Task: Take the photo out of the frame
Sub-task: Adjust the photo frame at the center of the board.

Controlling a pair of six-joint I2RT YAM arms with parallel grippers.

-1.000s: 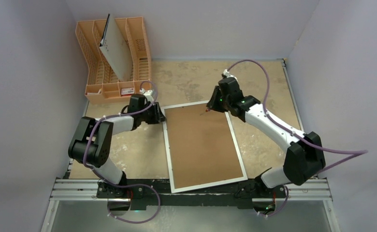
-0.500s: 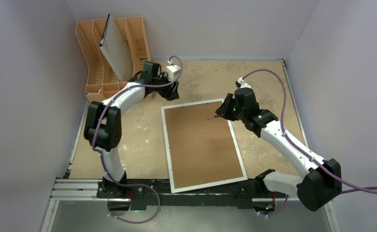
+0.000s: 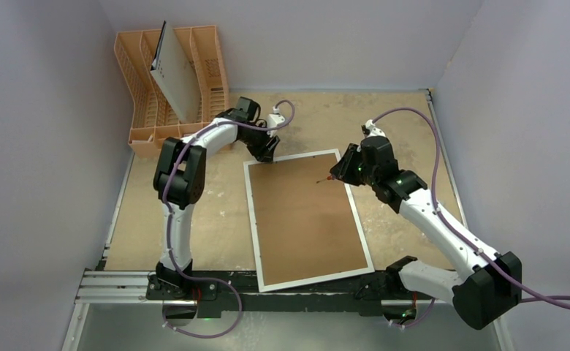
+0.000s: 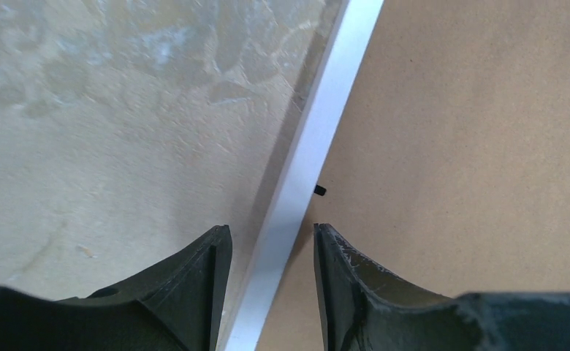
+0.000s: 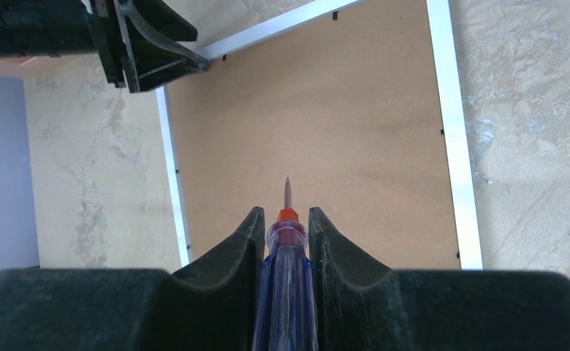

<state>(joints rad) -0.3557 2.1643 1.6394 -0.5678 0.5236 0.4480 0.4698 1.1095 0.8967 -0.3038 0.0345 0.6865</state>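
The frame [image 3: 308,227] lies face down on the table, brown fibreboard back up, ringed by a narrow white border [image 4: 318,139]. The photo is hidden under that back. My left gripper [image 3: 265,153] hovers at the frame's far-left corner. Its jaws [image 4: 271,230] are open and straddle the white border with gaps on both sides. A small black tab [image 4: 320,190] sits at the border's inner edge, just ahead. My right gripper [image 3: 338,174] is over the far-right part of the back. It [image 5: 287,212] is shut on a blue-handled screwdriver [image 5: 288,292], whose tip points across the brown board.
An orange plastic rack [image 3: 143,110] stands at the far left with a grey-white holed board [image 3: 176,77] leaning in it. Grey walls enclose the table on three sides. A metal rail [image 3: 289,289] runs along the near edge under the frame's near end.
My left arm swung from the frame's left edge up to its far-left corner, and its jaws opened. My right arm drew back to the right with the screwdriver still held.
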